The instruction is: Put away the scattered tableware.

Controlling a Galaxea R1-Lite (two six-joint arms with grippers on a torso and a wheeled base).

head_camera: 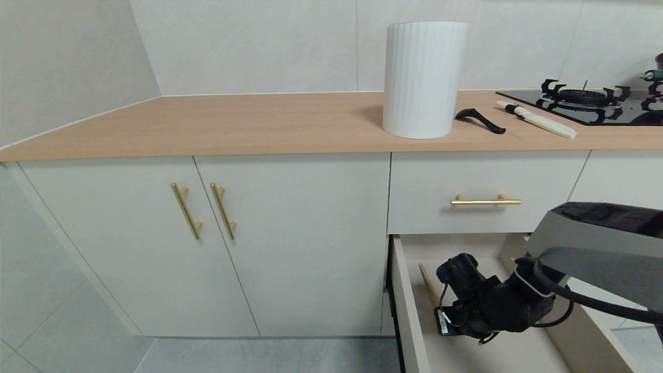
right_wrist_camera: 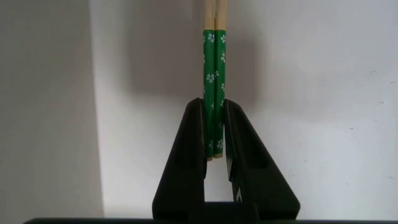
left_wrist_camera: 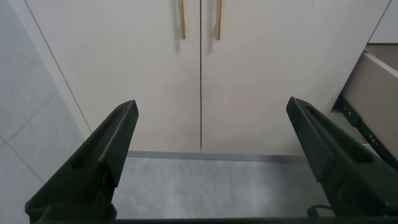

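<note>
Clamping a pair of chopsticks (right_wrist_camera: 214,56) by their green, flower-printed ends, the right gripper (right_wrist_camera: 214,109) has its two black fingers pressed tight on either side of them, the plain wooden lengths running out ahead over the pale drawer floor. And look at the pose: the right arm (head_camera: 595,248) comes in from the right, forearm angled down, wrist dropped low inside the open drawer (head_camera: 406,311) at the near right, below the closed drawer with the gold handle (head_camera: 486,201). The chopsticks lie close along the drawer's left wall. Over on the left, the left gripper (left_wrist_camera: 211,104) is spread wide with nothing between its fingers, held low and facing the double cabinet doors (left_wrist_camera: 261,74) and the grey floor (left_wrist_camera: 205,186) at their foot. Up on the wooden countertop (head_camera: 233,124), a tall white ribbed canister (head_camera: 422,77) stands, with a black-handled tool (head_camera: 481,120) just to its right and a cream knife (head_camera: 541,120) beyond that, near the hob (head_camera: 585,103).
</note>
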